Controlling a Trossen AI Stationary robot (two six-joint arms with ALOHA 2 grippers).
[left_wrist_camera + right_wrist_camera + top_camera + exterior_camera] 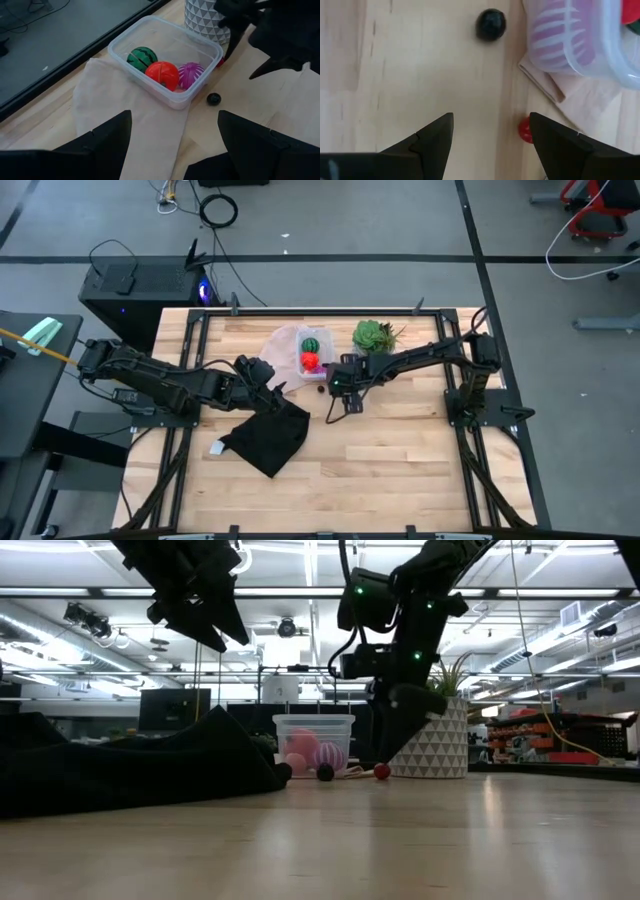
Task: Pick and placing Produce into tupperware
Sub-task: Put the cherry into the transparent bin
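The clear tupperware (167, 55) stands on the wood table with part of its base on a pale pinkish sheet (125, 115). It holds a green striped ball (141, 58), a red-orange ball (162, 74) and a magenta ball (191, 75). A small dark ball (491, 24) and a small red bit (524, 130) lie on the table beside the tub. My right gripper (491, 137) is open, pointing down above the table near these two, and touches nothing. My left gripper (172, 145) is open and empty, raised, facing the tub from the table's left side.
A green succulent in a white patterned pot (432, 740) stands close beside the tub, toward the table's right. A black cloth (268, 435) lies crumpled below my left gripper. A black frame (320, 311) runs round the table top. Bare wood (400, 470) lies toward the near edge.
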